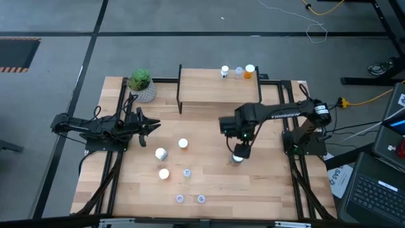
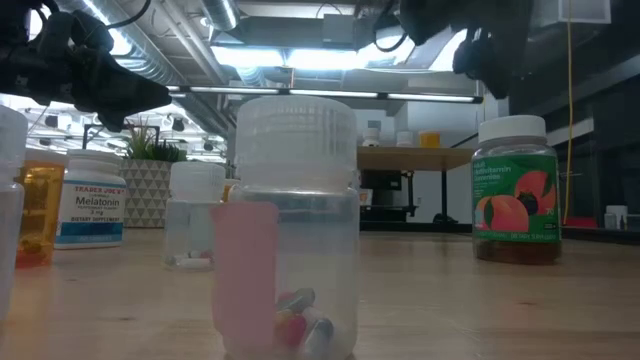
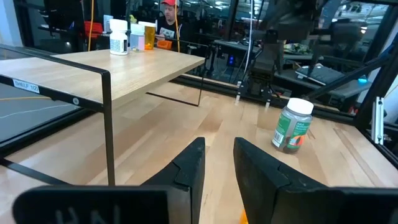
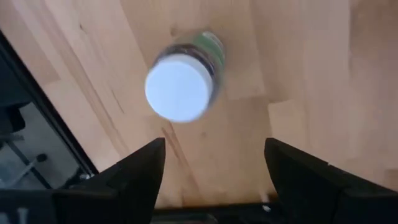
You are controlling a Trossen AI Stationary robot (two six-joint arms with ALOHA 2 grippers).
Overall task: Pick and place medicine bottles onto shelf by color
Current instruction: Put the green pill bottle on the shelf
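The greenish bottle point(image 1: 238, 158) with a white cap point(image 4: 179, 87) stands upright on the table, right of centre. My right gripper point(image 4: 214, 168) hangs above it, pointing down, open; the bottle lies just ahead of the fingers, untouched. The shelf point(image 1: 218, 88) stands at the far middle, with three small bottles point(image 1: 238, 71) on its far right corner. Several more bottles stand on the table: orange ones point(image 1: 183, 144), a white one point(image 1: 161, 153) and tiny clear ones point(image 1: 187, 172). My left gripper point(image 1: 152, 125) waits level at the table's left, its fingers point(image 3: 194, 158) a narrow gap apart.
A green plant in a white pot point(image 1: 140, 85) stands left of the shelf. Black frame rails point(image 1: 120, 107) run along the table's left and right sides. In the low view a clear bottle point(image 2: 295, 230) stands close to the near edge, the greenish one point(image 2: 515, 190) farther right.
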